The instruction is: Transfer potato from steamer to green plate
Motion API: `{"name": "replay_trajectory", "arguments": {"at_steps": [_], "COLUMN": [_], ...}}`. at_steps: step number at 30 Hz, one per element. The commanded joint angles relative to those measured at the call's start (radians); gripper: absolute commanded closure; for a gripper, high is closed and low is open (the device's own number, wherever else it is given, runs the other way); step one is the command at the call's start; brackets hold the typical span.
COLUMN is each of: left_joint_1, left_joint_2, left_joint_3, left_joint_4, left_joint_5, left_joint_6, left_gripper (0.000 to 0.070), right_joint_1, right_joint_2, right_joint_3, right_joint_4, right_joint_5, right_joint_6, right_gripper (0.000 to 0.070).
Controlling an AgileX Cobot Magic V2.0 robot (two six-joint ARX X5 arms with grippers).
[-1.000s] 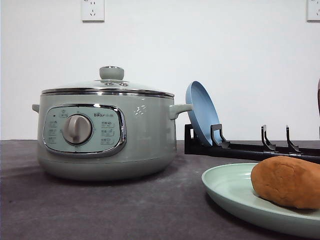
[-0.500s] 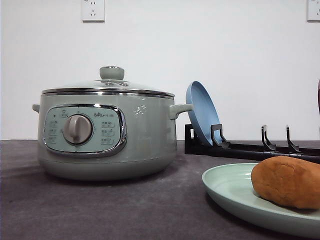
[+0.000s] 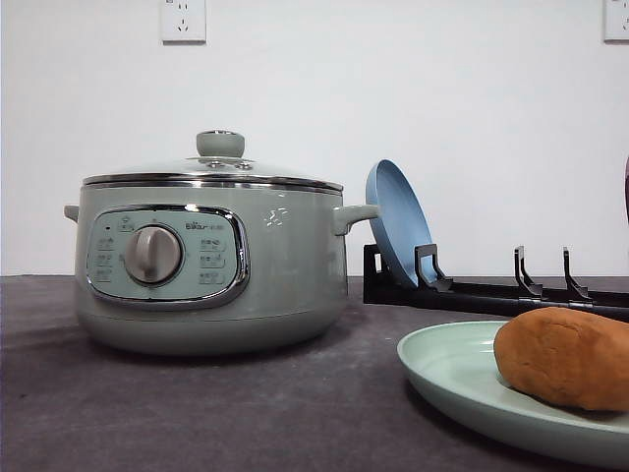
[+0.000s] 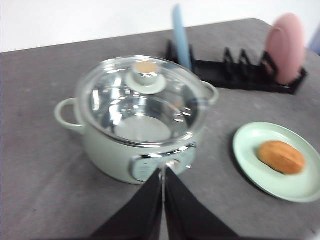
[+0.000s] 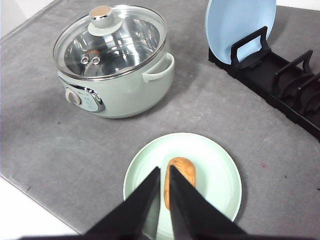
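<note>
Potato [image 3: 565,356] sits on the green plate [image 3: 447,369], steamer [image 3: 211,261] lidded; wrist views show both pincers [image 4: 163,172] [image 5: 164,172] pressed together, plus a pink plate [image 4: 286,47].

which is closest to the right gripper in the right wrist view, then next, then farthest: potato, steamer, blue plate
1. The potato, on the green plate, well below the tips of the right gripper.
2. The steamer, lid on, farther across the cloth.
3. The blue plate, upright in the black rack, at the far edge.
</note>
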State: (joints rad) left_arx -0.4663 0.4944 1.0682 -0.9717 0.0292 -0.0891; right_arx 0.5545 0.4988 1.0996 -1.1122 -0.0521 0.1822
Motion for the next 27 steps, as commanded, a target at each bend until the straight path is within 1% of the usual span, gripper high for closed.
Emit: {"name": "replay_trajectory", "arguments": {"at_steps": [1, 4, 7, 12, 16, 20, 24, 27], "left_joint_1": [0.04, 0.146, 0.249, 0.37, 0.414, 0.421, 0.421, 0.423], "left_joint_2": [-0.005, -0.043, -0.103, -0.229, -0.328, -0.409, -0.478, -0.491], "left_joint_3": [-0.022, -0.119, -0.267, -0.543, -0.729, -0.872, -0.955, -0.985], "left_joint_4": [0.033, 0.127, 0.266, 0.499, 0.612, 0.696, 0.727, 0.734], "left_joint_5": [0.001, 0.001, 0.001, 0.001, 0.001, 0.0, -0.001, -0.017], "left_joint_6": [0.046, 0.054, 0.054, 0.054, 0.053, 0.044, 0.043, 0.043], "left_gripper": [0.07, 0.07, 0.07, 0.07, 0.07, 0.07, 0.07, 0.07], "right_joint_1": [0.005, 0.005, 0.005, 0.005, 0.005, 0.005, 0.005, 0.005], "right_joint_2": [0.001, 0.001, 0.001, 0.001, 0.001, 0.001, 0.001, 0.001], "right_joint_3": [0.012, 0.012, 0.012, 0.012, 0.012, 0.012, 0.012, 0.012], "right_joint_4": [0.013, 0.013, 0.013, 0.012, 0.013, 0.013, 0.013, 0.012], "right_joint_5": [0.0, 0.0, 0.0, 0.0, 0.0, 0.0, 0.0, 0.0], "right_joint_6": [-0.007, -0.007, -0.007, -0.007, -0.007, -0.007, -0.007, -0.007], "right_gripper": [0.0681, 0.0681, 0.0681, 0.0681, 0.0681, 0.0681, 0.0681, 0.0681]}}
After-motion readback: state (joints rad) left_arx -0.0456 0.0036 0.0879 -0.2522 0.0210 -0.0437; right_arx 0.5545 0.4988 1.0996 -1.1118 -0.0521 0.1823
